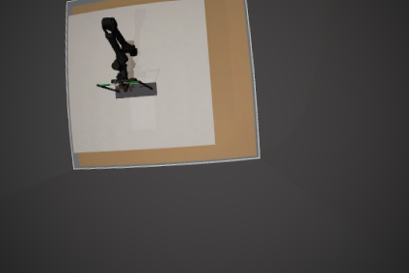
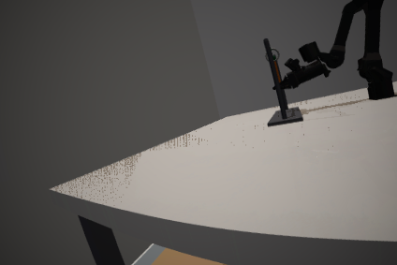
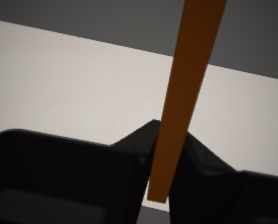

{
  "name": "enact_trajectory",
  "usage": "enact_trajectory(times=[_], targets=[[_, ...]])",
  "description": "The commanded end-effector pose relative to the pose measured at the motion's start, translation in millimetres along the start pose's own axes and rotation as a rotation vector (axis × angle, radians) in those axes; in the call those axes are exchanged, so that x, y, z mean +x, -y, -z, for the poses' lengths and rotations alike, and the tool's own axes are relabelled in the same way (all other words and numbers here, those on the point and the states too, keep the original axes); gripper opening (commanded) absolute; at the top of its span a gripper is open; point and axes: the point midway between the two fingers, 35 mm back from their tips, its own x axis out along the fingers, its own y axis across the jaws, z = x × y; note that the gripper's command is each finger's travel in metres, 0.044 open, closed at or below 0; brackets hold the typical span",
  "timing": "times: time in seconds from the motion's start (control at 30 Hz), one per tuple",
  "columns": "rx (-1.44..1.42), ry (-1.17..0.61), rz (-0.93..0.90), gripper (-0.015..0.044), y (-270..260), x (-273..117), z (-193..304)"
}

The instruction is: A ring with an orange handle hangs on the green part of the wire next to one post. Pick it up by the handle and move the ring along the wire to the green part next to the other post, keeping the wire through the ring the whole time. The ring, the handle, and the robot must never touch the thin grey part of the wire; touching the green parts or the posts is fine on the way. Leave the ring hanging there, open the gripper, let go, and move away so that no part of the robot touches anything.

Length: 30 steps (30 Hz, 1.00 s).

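Your gripper [image 1: 123, 84] [image 2: 277, 87] [image 3: 164, 129] is pinching the orange handle [image 1: 122, 86] [image 2: 277, 71] [image 3: 187, 75] near its lower end, fingers nearly closed. In the exterior view, the handle's long axis is running steeply up-down, roughly along the near post [image 2: 280, 100], its top leaning slightly picture-left. The ring [image 2: 278, 53] is sitting at the handle's top end, beside the post's upper part. In your wrist view, the handle is slanting from top right to lower centre, its bottom tip showing between the fingers. From the top, you're seeing the handle between the two green parts; you can't tell the ring's exact spot on the wire or its clearance from the grey. The dark base [image 1: 136, 93] [image 2: 294, 118] is resting flat on the table [image 1: 178, 63] [image 2: 234, 169] [image 3: 65, 85].
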Motion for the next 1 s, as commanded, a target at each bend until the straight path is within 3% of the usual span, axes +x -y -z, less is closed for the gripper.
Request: enact_trajectory(times=[0.0, 0.97], targets=[[0.02, 0.001, -0.013, -0.015, -6, 0, 0], [0.125, -0.005, -0.054, -0.015, -49, -3, -4]])
